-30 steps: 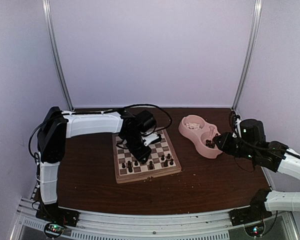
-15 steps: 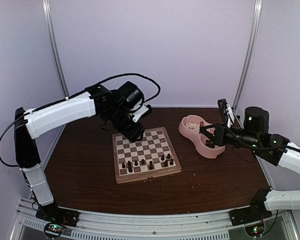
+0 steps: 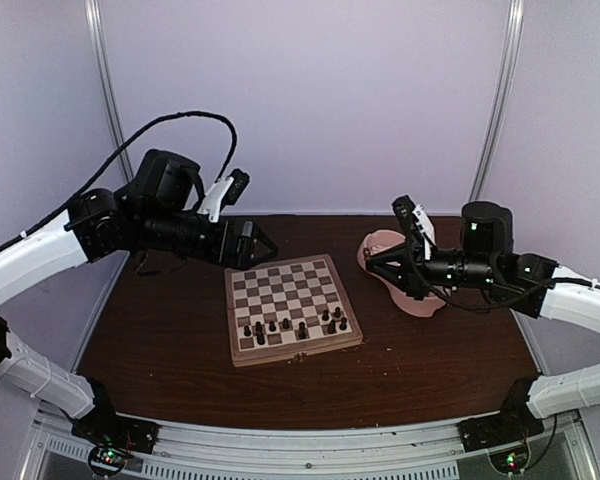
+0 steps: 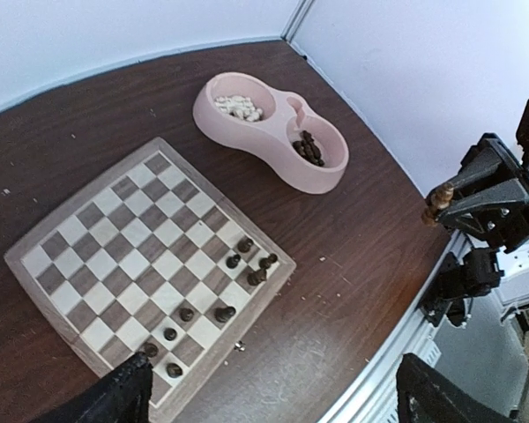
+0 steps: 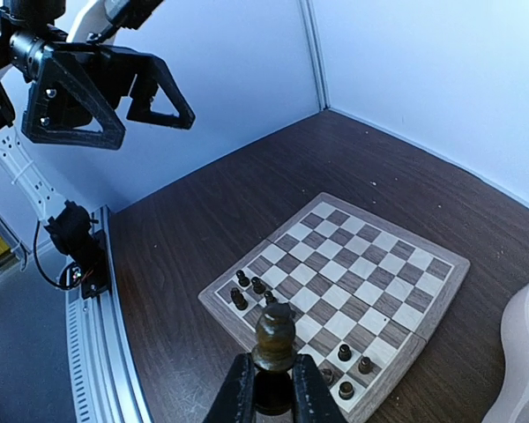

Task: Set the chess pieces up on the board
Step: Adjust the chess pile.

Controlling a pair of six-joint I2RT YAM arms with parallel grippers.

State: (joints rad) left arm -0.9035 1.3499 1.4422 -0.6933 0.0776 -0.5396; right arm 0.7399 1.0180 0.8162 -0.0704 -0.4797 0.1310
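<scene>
- Left hand (image 3: 252, 244) is up at the left-centre of the overhead view, high above the desk (image 3: 180, 340). Its jaws are spread wide with nothing between them.
- A second ago that hand was down on the board among the pieces and much more nearly closed. Now it has swung up and off to the left.
- The board (image 3: 285, 285) lies flat at the centre of the overhead view, its light frame square on the desk.
- The dark chess pieces (image 3: 302, 330) stand in a loose cluster on the two rows along the board's lower edge. The rest of the squares are bare.
- Right hand (image 3: 370, 260) hangs right of centre, above the desk between board and bowl. Its fingers are pressed tight on the base of one dark piece (image 5: 275, 339), held upright.
- A second ago it was low at the bowl's right end. It has since risen and moved left towards the board.
- The pink double bowl (image 4: 310, 182) sits right of the board, with cream-white pieces (image 4: 236, 107) in one well and more dark ones in the other.
</scene>
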